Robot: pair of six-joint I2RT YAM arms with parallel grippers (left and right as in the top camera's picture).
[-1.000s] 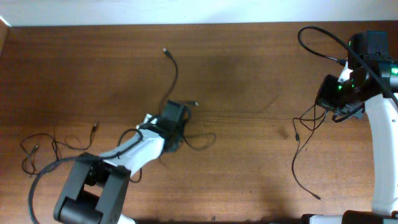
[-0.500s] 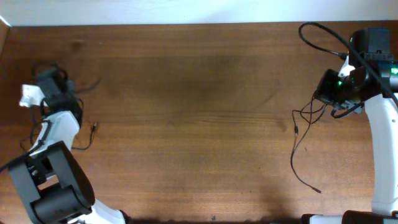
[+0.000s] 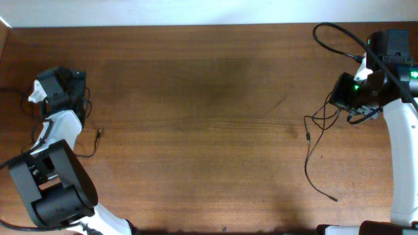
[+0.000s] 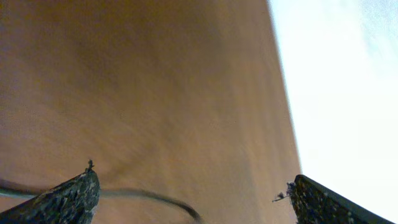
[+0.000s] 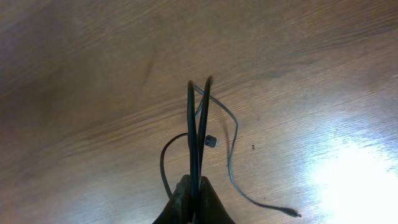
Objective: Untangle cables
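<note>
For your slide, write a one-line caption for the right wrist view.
Right gripper shut on a looped black cable over the wooden table.

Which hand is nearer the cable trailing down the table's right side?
Right. The right hand is clamped on that cable at its loops; the left hand stands open at the table's far left end.

The left arm (image 3: 62, 127) is reaching to the far left, bent back on itself, its gripper (image 4: 189, 186) holding its fingers (image 4: 68, 196) spread wide apart. The right arm (image 3: 401, 124) is extending along the right side, its gripper (image 5: 194, 186) pinching tight on thin black cables (image 5: 191, 124).
</note>
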